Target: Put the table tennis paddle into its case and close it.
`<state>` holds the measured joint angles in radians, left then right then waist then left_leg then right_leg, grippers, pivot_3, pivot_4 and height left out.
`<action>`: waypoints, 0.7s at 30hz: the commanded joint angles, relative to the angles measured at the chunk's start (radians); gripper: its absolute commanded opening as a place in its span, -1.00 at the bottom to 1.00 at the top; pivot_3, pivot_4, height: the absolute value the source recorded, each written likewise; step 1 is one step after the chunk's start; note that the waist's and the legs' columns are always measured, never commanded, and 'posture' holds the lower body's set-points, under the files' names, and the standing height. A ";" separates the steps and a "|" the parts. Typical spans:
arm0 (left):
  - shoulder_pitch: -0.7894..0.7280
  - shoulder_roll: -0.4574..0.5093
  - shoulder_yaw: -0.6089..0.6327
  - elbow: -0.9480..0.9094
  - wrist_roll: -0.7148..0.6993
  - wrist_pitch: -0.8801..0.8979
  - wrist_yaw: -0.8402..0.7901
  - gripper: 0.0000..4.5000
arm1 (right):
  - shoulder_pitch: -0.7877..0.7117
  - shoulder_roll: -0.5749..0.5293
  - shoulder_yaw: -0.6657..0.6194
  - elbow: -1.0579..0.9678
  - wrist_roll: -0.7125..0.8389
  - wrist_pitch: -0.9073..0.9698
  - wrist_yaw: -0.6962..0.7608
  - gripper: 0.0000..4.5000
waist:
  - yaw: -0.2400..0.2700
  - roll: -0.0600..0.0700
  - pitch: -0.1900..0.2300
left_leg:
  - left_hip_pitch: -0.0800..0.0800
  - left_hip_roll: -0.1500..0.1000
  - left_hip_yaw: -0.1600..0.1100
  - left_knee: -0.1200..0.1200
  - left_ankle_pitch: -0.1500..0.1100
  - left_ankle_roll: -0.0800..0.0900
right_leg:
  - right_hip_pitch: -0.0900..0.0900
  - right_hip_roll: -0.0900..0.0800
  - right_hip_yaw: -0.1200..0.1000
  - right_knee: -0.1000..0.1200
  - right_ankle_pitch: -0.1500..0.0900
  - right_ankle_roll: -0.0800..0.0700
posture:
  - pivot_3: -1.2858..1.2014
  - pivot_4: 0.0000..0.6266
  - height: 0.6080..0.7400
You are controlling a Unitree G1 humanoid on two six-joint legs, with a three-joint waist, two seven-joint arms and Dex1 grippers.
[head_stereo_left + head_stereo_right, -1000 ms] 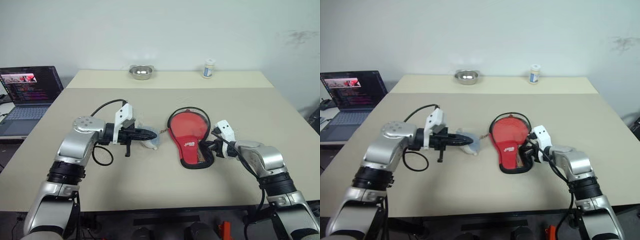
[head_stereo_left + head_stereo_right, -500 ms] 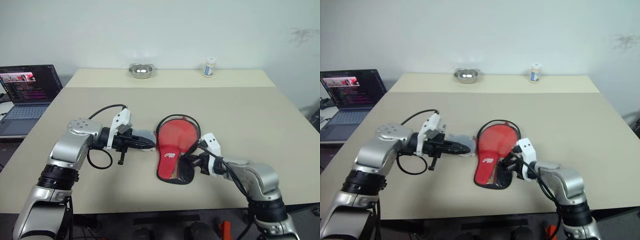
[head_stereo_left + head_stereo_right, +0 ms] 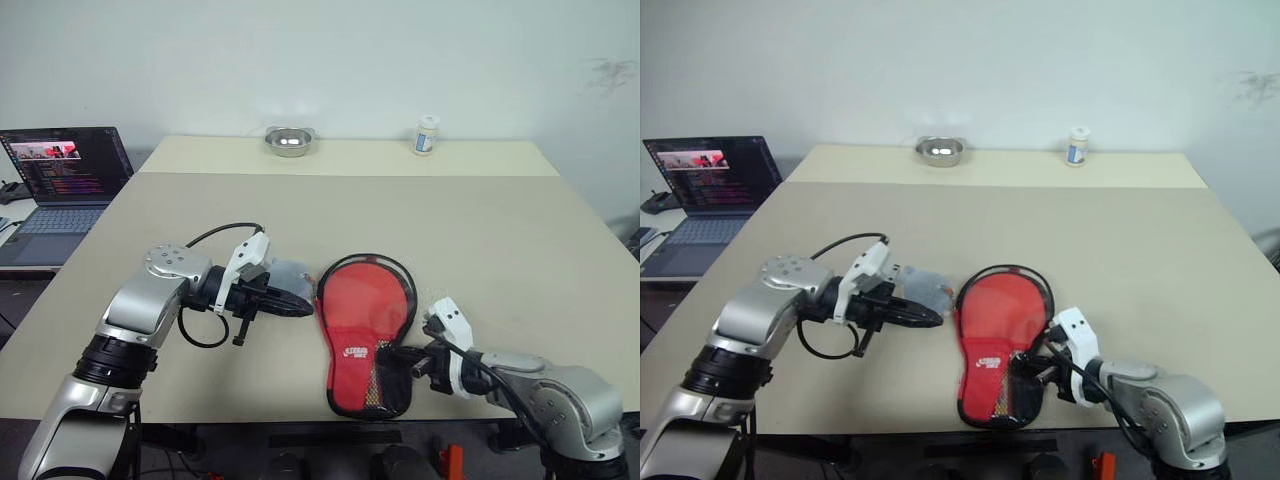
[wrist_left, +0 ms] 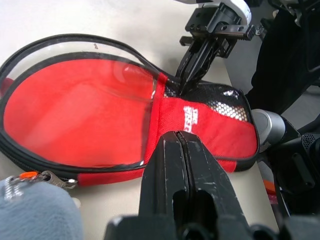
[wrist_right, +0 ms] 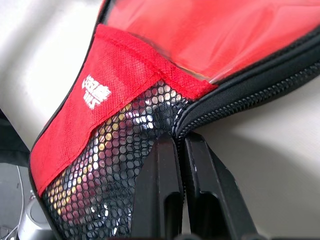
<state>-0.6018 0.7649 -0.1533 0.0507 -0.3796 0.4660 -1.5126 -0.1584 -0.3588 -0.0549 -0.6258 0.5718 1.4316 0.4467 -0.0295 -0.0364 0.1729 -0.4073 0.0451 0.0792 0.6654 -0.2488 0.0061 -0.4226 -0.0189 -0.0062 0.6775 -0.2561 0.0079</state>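
- You see the case [image 3: 364, 335], a soft paddle-shaped fabric pouch, lying flat on the smooth beige tabletop [image 3: 480, 230] near its front edge, red side up with a white logo.
- Its round end carries a clear glossy window ringed by black zip edging; its narrow end has a black mesh pocket [image 3: 388, 380] of honeycomb weave with something pale and shiny behind it, too unclear to name.
- The table tennis paddle cannot be made out apart from the case, so whether it is inside you cannot tell.
- Your right claw [image 3: 392, 353] has its two black fingers pressed together on the case's black zipped edge, beside the mesh pocket.
- Your left claw [image 3: 300, 306] is closed, fingers together, its tips just beside the case's round end. A grey fleecy piece [image 3: 290, 274] sits at it, with an orange-tagged metal zip pull [image 4: 47, 177] next to that.
- At the far edge of the tabletop stand a round metal bowl [image 3: 287, 141] and a small white jar [image 3: 427, 135], well apart.
- An open laptop [image 3: 58, 180] sits off to the left on a separate surface.
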 commanded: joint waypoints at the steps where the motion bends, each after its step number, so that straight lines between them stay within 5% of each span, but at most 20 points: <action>1: -0.003 0.015 0.002 -0.029 -0.014 -0.016 -0.024 -1.00 | -0.006 -0.035 -0.028 0.002 0.012 0.001 0.001 -0.99 | 0.000 0.000 0.000 | 0.000 0.000 0.000 0.000 0.000 0.000 | 0.000 0.000 0.000 0.000 0.000 0.000 | 0.03 -0.52 1.00; 12: -0.003 0.008 0.004 0.002 -0.001 -0.061 -0.018 -1.00 | -0.028 -0.030 -0.030 0.014 0.015 -0.022 -0.025 -0.99 | 0.000 0.000 0.000 | 0.000 0.000 0.000 0.000 0.000 0.000 | 0.000 0.000 0.000 -0.001 0.000 0.000 | 0.03 -0.52 1.00; 21: -0.018 -0.019 0.031 0.068 0.020 -0.099 0.062 -1.00 | -0.022 -0.020 -0.188 -0.175 0.132 0.092 -0.014 0.20 | 0.000 0.000 0.000 | 0.000 0.001 -0.001 0.000 0.000 0.000 | 0.000 0.000 0.000 -0.001 0.000 0.000 | 0.03 -0.52 1.00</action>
<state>-0.5993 0.7460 -0.1522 0.1278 -0.3543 0.3819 -1.4657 -0.1766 -0.3735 -0.2117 -0.7278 0.6564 1.5022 0.4142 -0.0295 -0.0366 0.1730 -0.4075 0.0465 0.0785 0.6655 -0.2486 0.0059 -0.4223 -0.0189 -0.0062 0.6765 -0.2562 0.0080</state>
